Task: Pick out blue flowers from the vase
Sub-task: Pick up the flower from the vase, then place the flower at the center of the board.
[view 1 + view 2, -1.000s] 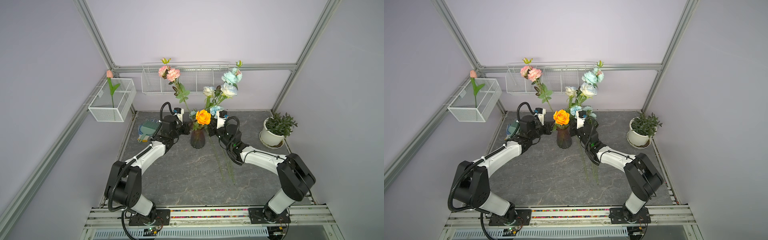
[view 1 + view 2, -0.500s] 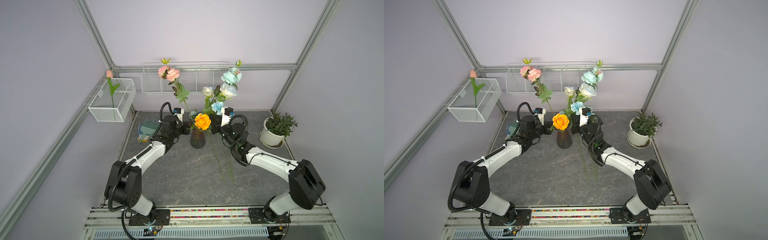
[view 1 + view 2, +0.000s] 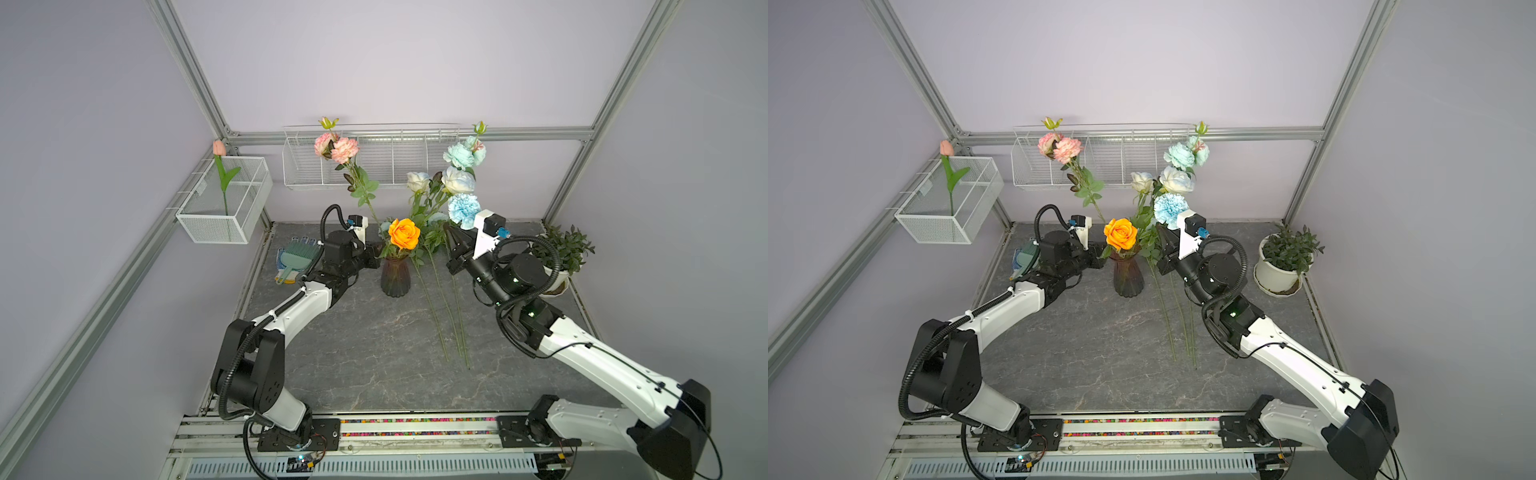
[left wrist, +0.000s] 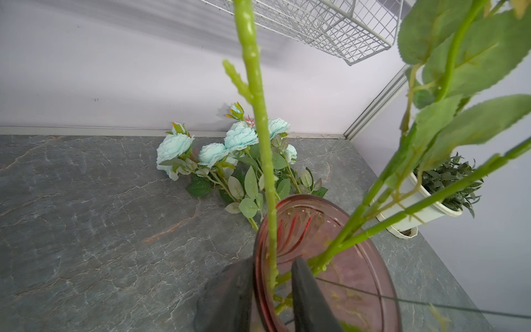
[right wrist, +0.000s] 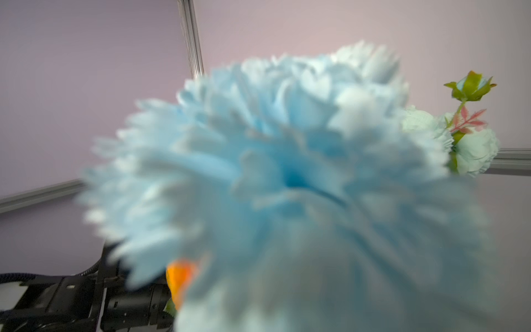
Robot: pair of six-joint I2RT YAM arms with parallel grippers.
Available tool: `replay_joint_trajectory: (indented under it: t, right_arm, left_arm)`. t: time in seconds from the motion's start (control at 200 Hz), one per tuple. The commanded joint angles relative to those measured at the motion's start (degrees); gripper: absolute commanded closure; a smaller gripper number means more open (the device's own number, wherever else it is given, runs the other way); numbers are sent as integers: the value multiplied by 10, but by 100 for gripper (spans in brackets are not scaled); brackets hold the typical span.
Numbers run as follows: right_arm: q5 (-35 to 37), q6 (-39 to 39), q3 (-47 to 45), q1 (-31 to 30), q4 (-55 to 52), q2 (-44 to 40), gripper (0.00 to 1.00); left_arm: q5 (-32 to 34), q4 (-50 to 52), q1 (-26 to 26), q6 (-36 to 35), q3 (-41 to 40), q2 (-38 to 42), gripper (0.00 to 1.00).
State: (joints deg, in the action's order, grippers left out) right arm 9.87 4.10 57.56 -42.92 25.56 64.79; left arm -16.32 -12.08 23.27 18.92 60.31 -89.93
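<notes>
Left gripper (image 4: 273, 266) pinched on the rim of the vase (image 3: 395, 278) at far centre, right gripper (image 3: 452, 241) closed just below a blue carnation head (image 3: 464, 210), hold itself hidden, other blue flowers (image 4: 240, 138) lying flat right of the vase

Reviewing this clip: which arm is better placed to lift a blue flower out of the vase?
Right. The right gripper is shut just under the blue carnation, apparently on its stem, ready to pull. The left gripper is clamped on the vase rim, steadying it.

Orange rose (image 3: 404, 233), pink carnations (image 3: 336, 148) (taller), potted plant (image 3: 561, 251), tulip (image 3: 219, 147) in a wire basket (image 3: 216, 232).
</notes>
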Motion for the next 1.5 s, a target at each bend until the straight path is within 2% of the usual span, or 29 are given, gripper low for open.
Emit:
replay_joint_trajectory:
  t: [0.0, 0.16, 0.46, 0.58, 0.76, 0.82, 0.89, 1.095, 1.225, 1.469, 1.494]
  right_arm:
    - [18, -54, 42, -6, -100, -29, 93]
    - [39, -90, 120, -7, -219, -45, 93]
    - [64, -136, 224, -7, -338, -77, 93]
    - [103, -117, 286, -6, -453, -62, 93]
    - [154, -61, 304, 16, -588, -48, 93]
    - [132, -22, 310, 54, -638, -36, 93]
    - [52, 21, 301, 116, -668, -22, 93]
    - [-86, 70, 261, 240, -666, 41, 93]
    - [-151, 80, 236, 282, -642, 105, 93]
    - [-201, 80, 241, 308, -580, 252, 93]
    - [-209, 82, 247, 326, -573, 268, 93]
  left_arm:
    - [4, 13, 1, 3, 8, -17, 73]
    - [2, 7, 2, 6, 9, -25, 73]
    - [0, 9, 1, 3, 15, -31, 73]
    - [2, 11, 1, 1, 16, -30, 73]
    - [-1, 13, 2, -3, 17, -30, 73]
    - [-2, 13, 1, -3, 16, -29, 73]
    - [-1, 12, 1, -3, 16, -28, 73]
    - [-2, 15, -1, -5, 12, -21, 73]
    - [-3, 18, -4, -7, 10, -17, 73]
    - [-3, 23, -7, -8, 10, -13, 73]
    - [-2, 23, -6, -8, 10, -12, 73]
